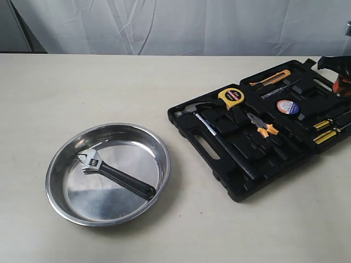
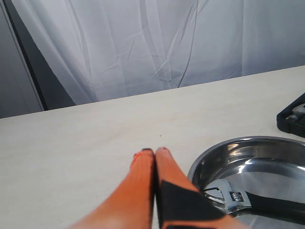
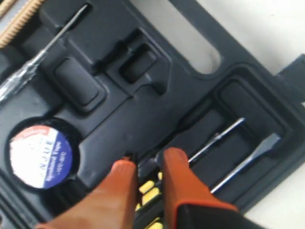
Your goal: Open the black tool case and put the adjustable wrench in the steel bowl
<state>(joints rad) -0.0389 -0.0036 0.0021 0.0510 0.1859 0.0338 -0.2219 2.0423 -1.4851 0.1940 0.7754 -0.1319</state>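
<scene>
The steel bowl (image 1: 60, 170) sits on the table at the left, and the adjustable wrench (image 1: 115, 175) lies flat inside it, silver head to the left and black handle to the right. The black tool case (image 1: 219, 159) lies open at the right. In the left wrist view my left gripper (image 2: 155, 151) is shut and empty, above bare table just beside the bowl (image 2: 224, 152) and the wrench (image 2: 236, 199). My right gripper (image 3: 147, 160) hovers over the case (image 3: 143, 109) with its orange fingers slightly apart, above yellow-handled screwdrivers (image 3: 147, 191), holding nothing.
The case holds a hammer (image 1: 216, 137), a yellow tape measure (image 1: 231, 97), orange-handled pliers (image 1: 262, 126), a roll of tape (image 1: 288, 107) and screwdrivers (image 1: 329, 129). A white curtain hangs behind the table. Part of my right gripper (image 1: 339, 76) shows at the right edge.
</scene>
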